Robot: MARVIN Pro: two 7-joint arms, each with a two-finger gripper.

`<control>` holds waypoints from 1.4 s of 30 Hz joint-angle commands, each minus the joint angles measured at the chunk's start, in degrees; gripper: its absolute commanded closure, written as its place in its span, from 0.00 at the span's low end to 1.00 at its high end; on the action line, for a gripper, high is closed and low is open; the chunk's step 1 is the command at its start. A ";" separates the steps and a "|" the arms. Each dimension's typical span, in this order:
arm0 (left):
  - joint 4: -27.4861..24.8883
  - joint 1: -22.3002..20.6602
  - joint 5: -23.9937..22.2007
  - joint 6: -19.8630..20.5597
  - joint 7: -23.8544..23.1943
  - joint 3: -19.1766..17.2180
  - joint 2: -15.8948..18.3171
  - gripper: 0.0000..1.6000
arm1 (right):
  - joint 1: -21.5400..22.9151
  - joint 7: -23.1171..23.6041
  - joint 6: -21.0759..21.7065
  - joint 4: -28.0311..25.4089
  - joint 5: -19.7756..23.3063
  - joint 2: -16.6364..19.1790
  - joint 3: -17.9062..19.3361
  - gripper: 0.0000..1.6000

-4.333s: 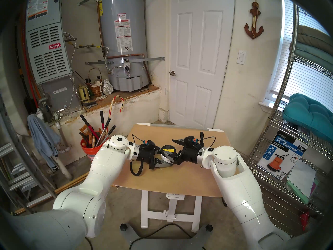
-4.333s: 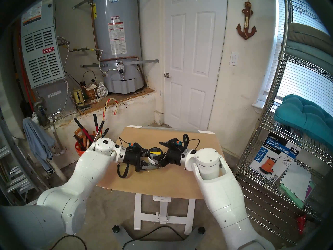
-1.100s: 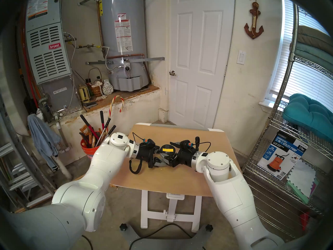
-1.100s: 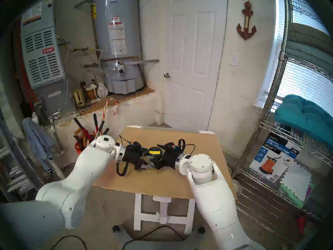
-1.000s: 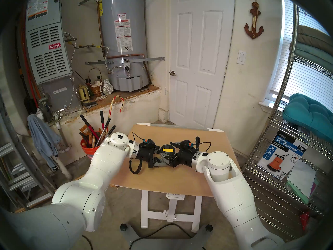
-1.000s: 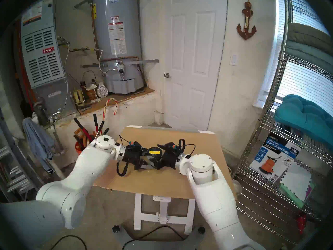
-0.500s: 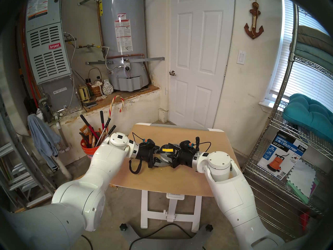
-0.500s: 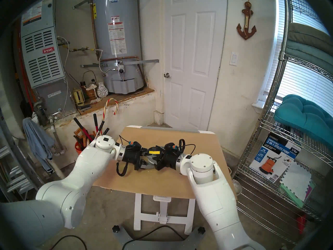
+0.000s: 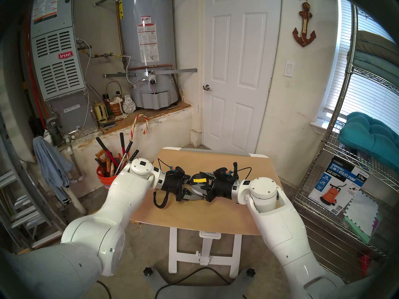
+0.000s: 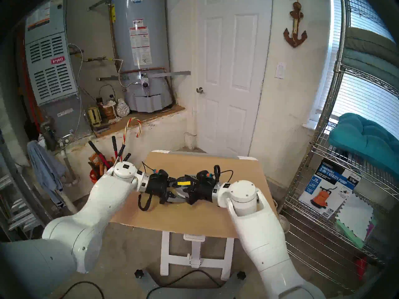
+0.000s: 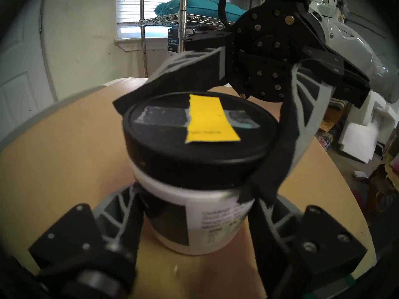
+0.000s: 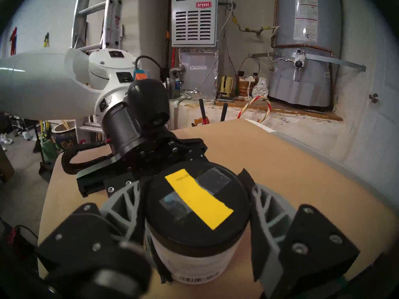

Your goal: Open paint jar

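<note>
**A:** Your paint jar (image 11: 194, 216) stands upright near the middle of the bench (image 9: 216, 216), its axis straight up, black lid (image 11: 198, 141) on top. The left claw (image 11: 195, 208) comes in from the left and is clamped on the white body below the lid. The right claw (image 12: 197, 208) comes in from the right, higher up, and is closed around the lid's rim, one finger on the near side and one on the far side.

**B:** So which relation matters for you next?

**A:** The lid sits directly above the body, and your two claws hold them at stacked heights along the same upright axis. Any turn should run about that axis, I'd judge, with the left claw keeping the body from spinning. The lid looks fully seated; nothing is open yet.

**B:** Any writing you can read?

**A:** The yellow tape strip (image 12: 198, 201) on the lid carries small print, too faint to read. The jar's label is blurred, with a barcode low down. Further out, the furnace (image 9: 56, 61) at far left says "bryant", and the box (image 9: 336, 184) on the wire shelf (image 9: 323, 216) at right reads "SUBMERSIBLE 2-IN-1 UTILITY PUMP". The orange tool bucket (image 9: 108, 180) stands left of the bench.
</note>
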 commanded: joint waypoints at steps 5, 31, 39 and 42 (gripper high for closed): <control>0.48 -0.81 0.24 -0.21 -0.44 0.29 0.35 1.00 | 8.73 5.97 -5.68 9.84 0.29 0.40 -1.77 0.97; 3.22 -2.57 -0.18 -0.92 -0.91 1.58 0.45 1.00 | 19.73 25.26 -18.67 27.05 4.51 1.40 -5.53 0.98; 4.46 -3.25 -0.40 -1.38 -1.00 2.03 0.40 1.00 | 21.29 28.21 -21.05 28.68 4.84 1.25 -6.69 0.94; 4.84 -3.47 -0.42 -1.50 -1.03 2.20 0.38 1.00 | 22.12 29.33 -22.22 29.47 4.70 1.15 -7.34 0.79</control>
